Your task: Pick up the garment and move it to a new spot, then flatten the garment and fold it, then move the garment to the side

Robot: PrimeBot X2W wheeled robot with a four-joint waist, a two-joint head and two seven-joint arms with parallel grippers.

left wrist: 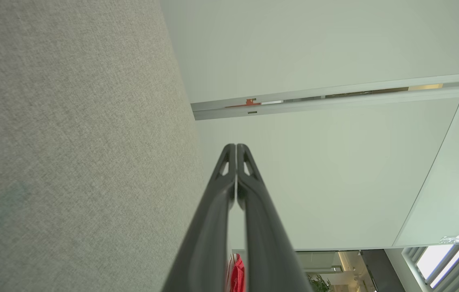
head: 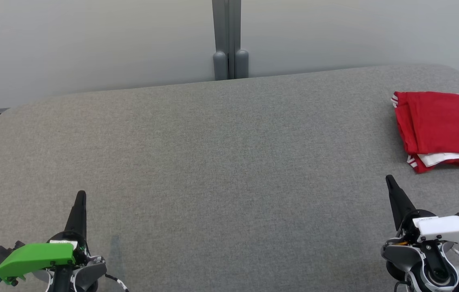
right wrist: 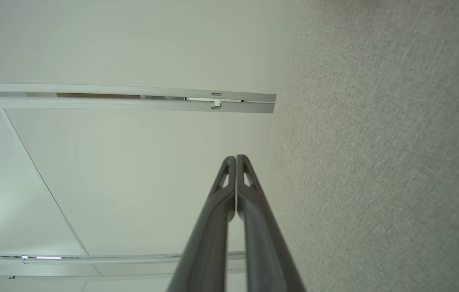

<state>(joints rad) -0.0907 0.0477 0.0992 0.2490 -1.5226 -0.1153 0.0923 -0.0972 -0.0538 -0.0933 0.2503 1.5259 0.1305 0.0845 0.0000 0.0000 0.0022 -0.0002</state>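
Observation:
A red garment (head: 444,127) with white trim lies folded at the far right of the grey fabric table (head: 221,162), partly cut off by the head view's right edge. A sliver of the garment (left wrist: 237,275) peeks between the left fingers in the left wrist view. My left gripper (head: 80,195) rests at the lower left, shut and empty, its tips pressed together (left wrist: 236,147). At the lower right my right gripper (head: 389,179) is shut too, holding nothing, a short way in front of the garment; its tips meet (right wrist: 236,158).
Behind the table's far edge stands a pale partition wall (head: 91,44) with a grey post (head: 229,40) at its middle. The table's corners are rounded.

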